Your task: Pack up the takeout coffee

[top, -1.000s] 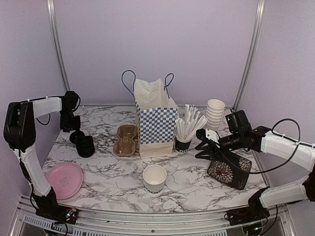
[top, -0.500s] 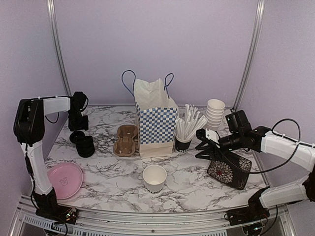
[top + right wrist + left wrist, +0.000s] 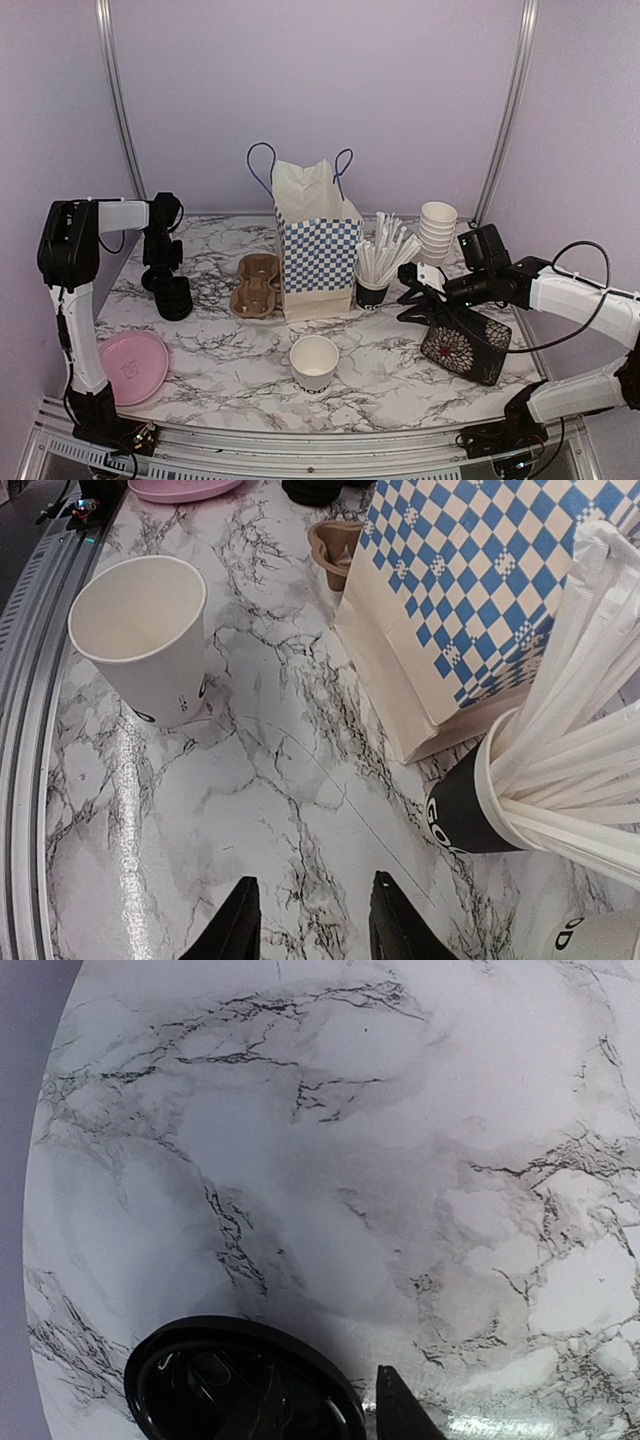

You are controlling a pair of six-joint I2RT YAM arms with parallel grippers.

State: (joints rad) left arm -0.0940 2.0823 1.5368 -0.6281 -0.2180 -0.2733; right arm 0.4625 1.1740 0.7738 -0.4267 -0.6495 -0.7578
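White paper cup (image 3: pixel 314 361) stood open on the bench (image 3: pixel 400 385); both arms kept apart from it.
The cup carrier (image 3: pixel 256 284) is seen just left of the checked bag (image 3: pixel 317 255), well behind the cup. The right gripper (image 3: pixel 315 885) is held part open and empty; the left gripper (image 3: pixel 160 266) is poised over the black lids (image 3: pixel 172 296), and its spread cannot be told.

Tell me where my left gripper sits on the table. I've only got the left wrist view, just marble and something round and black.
Observer: The left gripper hangs at the table's left rear, over the black rings.
Operator: Where's the carrier?
Observer: The carrier lies right of the rings, beside the checked bag.
Operator: Any cup nearby?
Observer: One lidless cup stands in front of the bag, apart from it.
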